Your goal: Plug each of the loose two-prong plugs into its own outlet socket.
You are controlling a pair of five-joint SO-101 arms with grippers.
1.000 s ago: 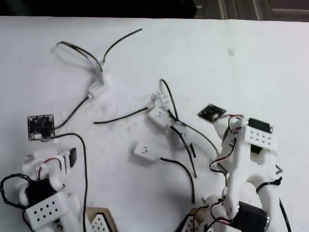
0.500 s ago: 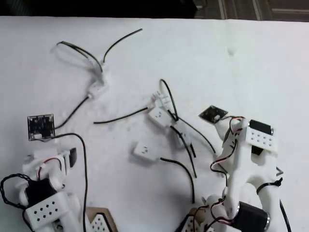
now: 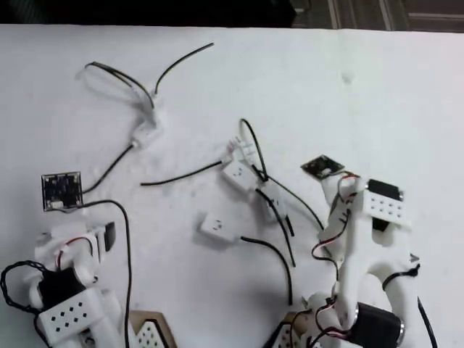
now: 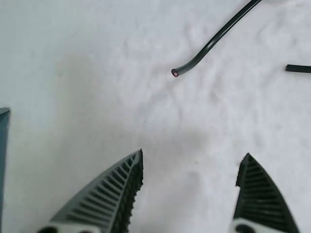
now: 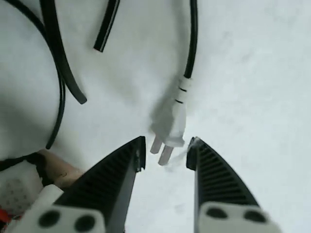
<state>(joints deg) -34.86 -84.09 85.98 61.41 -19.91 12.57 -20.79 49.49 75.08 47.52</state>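
The high camera looks steeply down over the table (image 3: 377, 87), left arm (image 3: 69, 290) at 7 o'clock, right arm (image 3: 359, 254) at 5. Each wrist camera faces the tabletop from close up; the right one shares the central black cords (image 5: 194, 43) with it.

You are at a robotics test bench, in a lab or hobby workshop rather than a home. A white plastic robot arm (image 3: 69, 304) with exposed red and black wiring stands beside a second white arm (image 3: 359, 254), each carrying a bare black circuit board (image 3: 61, 190). Cut lengths of black cable (image 4: 214, 38) lie loose on the plain white tabletop (image 4: 73, 58) ahead of your left gripper (image 4: 193, 156).
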